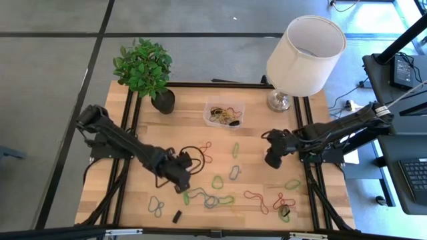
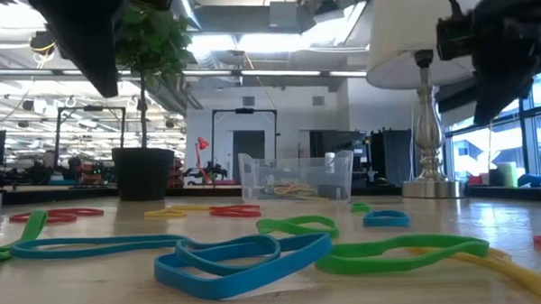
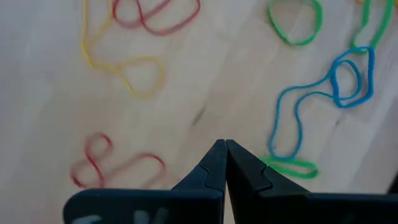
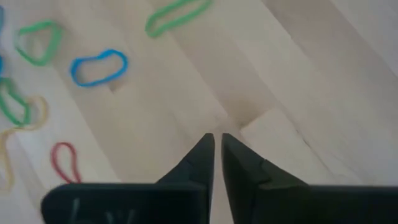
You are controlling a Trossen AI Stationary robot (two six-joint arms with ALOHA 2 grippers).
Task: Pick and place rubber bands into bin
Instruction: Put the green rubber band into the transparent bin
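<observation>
From my seat, the far left of the wooden table (image 1: 127,93) carries a leafy plant (image 1: 142,65) in a black pot (image 1: 163,101), and a small black block (image 1: 177,216) lies near the front edge below the left arm. The left gripper (image 1: 183,177) hangs low over the left-centre of the table, its fingers (image 3: 211,167) pressed together with nothing between them; a green rubber band (image 3: 290,167) lies just beside the tips, with a blue band (image 3: 323,102) looping away past it and red and yellow bands (image 3: 127,71) scattered on the bare wood ahead. The rubber bands (image 1: 220,190) spread across the middle and front of the table in green, red, blue and yellow, none of them gripped. Toward the back centre stands the clear bin (image 1: 224,114), already holding a small heap of bands, with nothing between it and either arm. To its right stands a lamp with a white shade (image 1: 305,55) on a metal base. The right gripper (image 1: 273,159) hovers over bare wood right of centre, its fingers (image 4: 245,167) nearly closed with only a thin slit between them and empty; the nearest blue band (image 4: 98,66) and a green one (image 4: 177,17) lie well apart from it. Beyond the table the low view shows an open workshop with ceiling lights.
</observation>
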